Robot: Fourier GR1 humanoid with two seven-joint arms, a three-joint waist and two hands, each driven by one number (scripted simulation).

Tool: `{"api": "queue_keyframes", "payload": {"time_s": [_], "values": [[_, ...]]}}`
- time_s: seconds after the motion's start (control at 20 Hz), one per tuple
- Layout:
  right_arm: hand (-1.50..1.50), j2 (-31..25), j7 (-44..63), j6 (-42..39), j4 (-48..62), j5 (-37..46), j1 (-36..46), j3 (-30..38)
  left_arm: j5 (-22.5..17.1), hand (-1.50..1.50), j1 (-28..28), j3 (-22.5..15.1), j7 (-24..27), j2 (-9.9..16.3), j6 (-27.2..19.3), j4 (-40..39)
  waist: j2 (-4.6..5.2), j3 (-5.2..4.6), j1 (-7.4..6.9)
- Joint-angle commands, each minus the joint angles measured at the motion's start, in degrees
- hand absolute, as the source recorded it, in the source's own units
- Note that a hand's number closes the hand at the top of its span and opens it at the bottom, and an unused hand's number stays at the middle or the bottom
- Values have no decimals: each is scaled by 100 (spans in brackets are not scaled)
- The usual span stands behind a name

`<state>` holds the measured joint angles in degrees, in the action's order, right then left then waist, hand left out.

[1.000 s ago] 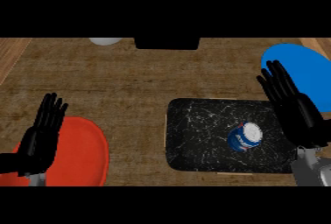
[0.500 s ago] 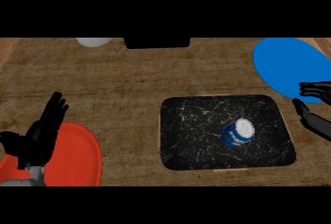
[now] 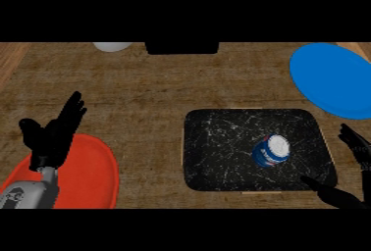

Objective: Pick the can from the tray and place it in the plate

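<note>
The right hand [image 3: 348,169], fingers spread and holding nothing, has dropped beside the black square tray [image 3: 217,152], now flanking the ungrasped blue-and-white can [image 3: 272,150].

The can [image 3: 272,151] lies in the tray [image 3: 217,142], near its center. One plate [image 3: 334,81] sits at the tray's 1 o'clock, another plate [image 3: 91,171] at 9 o'clock.

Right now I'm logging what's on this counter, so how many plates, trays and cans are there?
Plates: 2, one red plate and one blue plate
Trays: 1, the black tray
Cans: 1, the can on the tray
Total: 4
</note>
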<state>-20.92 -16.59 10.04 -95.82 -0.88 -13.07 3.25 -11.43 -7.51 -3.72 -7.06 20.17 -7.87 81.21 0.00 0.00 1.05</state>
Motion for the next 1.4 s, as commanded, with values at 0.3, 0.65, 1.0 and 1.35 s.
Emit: {"api": "queue_keyframes", "payload": {"time_s": [0.3,0.65,1.0,1.35], "values": [[-150,-339,1641,-158,-1024,1225,-150,-438,207,0,-369,131,-63,-165,228,-468,1,-3,-74],[-150,-822,2816,-1023,-909,1304,312,-544,217,0,-349,259,-39,-65,345,-280,12,-1,-143],[-150,-793,4147,-1337,-1498,2342,466,-1118,368,0,-142,201,-307,-283,215,26,-3,-1,-123],[-150,-590,4842,-2120,-1120,2476,1150,-1211,375,0,-29,373,-340,-288,436,235,-4,0,-129]]}}
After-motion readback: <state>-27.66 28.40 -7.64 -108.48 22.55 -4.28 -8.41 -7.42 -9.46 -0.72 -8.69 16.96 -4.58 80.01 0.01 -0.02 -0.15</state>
